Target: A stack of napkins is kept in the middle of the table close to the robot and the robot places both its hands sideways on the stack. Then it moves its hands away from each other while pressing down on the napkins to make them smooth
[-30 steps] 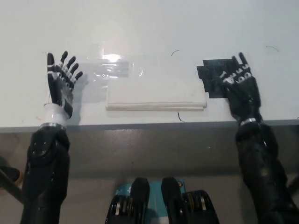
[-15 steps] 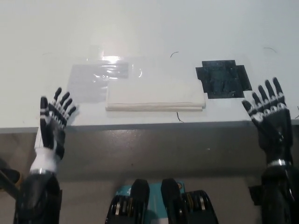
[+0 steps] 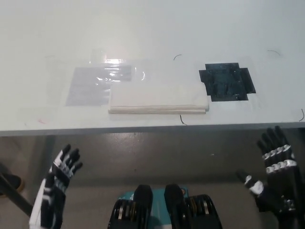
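A flat white stack of napkins (image 3: 158,98) lies near the front edge of the white table (image 3: 152,33), about the middle. Nothing touches it. My left hand (image 3: 56,188) is held in front of the table edge at the lower left, fingers spread, holding nothing. At the lower right, also in front of the edge, my black right hand (image 3: 274,174) is open with its fingers apart and empty. Both hands are well clear of the stack.
A grey taped patch (image 3: 95,83) under shiny clear film lies left of the stack. A black taped patch (image 3: 226,82) lies to its right. The table's front edge (image 3: 152,130) runs across the picture, with grey floor below it.
Both hands have drawn back off the table top and are now short of its front edge, the left at the lower left, the right at the lower right. The napkin stack has not moved.
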Tool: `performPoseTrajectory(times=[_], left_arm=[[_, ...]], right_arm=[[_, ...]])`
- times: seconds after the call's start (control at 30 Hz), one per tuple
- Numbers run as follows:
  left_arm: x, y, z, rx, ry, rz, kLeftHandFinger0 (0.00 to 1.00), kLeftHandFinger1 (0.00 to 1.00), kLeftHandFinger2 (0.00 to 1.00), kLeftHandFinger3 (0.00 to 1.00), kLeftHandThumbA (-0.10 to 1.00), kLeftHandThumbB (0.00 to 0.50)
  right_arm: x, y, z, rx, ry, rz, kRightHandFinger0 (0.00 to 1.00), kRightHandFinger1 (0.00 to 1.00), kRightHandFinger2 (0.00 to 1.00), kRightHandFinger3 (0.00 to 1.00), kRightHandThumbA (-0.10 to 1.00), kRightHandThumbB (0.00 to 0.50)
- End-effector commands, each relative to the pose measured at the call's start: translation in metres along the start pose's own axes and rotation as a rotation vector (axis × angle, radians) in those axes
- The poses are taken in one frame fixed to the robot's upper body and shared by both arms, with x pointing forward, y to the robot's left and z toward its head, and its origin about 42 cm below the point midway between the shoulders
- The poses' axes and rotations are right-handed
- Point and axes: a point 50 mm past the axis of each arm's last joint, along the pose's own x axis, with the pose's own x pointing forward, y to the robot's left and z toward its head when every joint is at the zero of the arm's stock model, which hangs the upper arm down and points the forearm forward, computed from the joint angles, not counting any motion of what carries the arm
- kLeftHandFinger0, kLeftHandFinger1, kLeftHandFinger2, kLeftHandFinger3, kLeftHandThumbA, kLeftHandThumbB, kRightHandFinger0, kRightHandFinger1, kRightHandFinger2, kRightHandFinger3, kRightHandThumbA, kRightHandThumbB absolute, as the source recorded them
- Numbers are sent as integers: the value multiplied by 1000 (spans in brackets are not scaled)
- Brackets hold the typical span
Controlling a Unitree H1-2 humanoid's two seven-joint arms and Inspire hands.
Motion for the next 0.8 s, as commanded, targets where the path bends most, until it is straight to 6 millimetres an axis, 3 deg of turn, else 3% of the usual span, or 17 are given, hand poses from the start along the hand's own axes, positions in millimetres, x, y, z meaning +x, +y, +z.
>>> performPoseTrajectory(times=[0.0, 0.03, 0.1, 0.23, 0.33, 0.47, 0.53, 0.67, 0.77], left_arm=[[-6, -5, 13, 118, -138, -116, 1000, 1000, 1000, 1000, 1000, 254], [-4, -5, -2, 122, -106, -102, 1000, 1000, 1000, 1000, 1000, 271], [-2, -4, -13, 132, -82, -90, 1000, 1000, 1000, 1000, 1000, 267], [1, 0, -32, 70, -7, -75, 1000, 1000, 1000, 1000, 1000, 260], [13, 2, -33, 78, 20, -73, 1000, 1000, 1000, 1000, 1000, 275], [16, 4, -36, 88, 80, -75, 1000, 1000, 1000, 1000, 1000, 241], [16, 4, -36, 91, 98, -79, 1000, 1000, 1000, 1000, 1000, 233], [17, 5, -37, 116, 132, -108, 1000, 1000, 1000, 1000, 1000, 282], [19, 4, -37, 125, 147, -116, 1000, 1000, 1000, 1000, 1000, 287]], right_arm=[[1, 23, 10, -186, -129, 168, 1000, 1000, 1000, 1000, 1000, 230], [3, 21, 2, -179, -93, 167, 1000, 1000, 1000, 1000, 1000, 184], [5, 19, -5, -175, -67, 159, 1000, 1000, 1000, 1000, 1000, 149], [5, 15, -21, -167, 10, 145, 1000, 1000, 1000, 1000, 1000, 126], [12, 13, -27, -153, 17, 136, 1000, 1000, 1000, 1000, 1000, 131], [19, 11, -29, -150, 21, 135, 1000, 1000, 1000, 1000, 1000, 81], [18, 9, -30, -145, 21, 124, 1000, 1000, 1000, 1000, 1000, 81], [17, 8, -30, -154, 29, 115, 1000, 1000, 1000, 1000, 1000, 78], [20, 8, -29, -170, 23, 108, 1000, 1000, 1000, 1000, 1000, 78]])
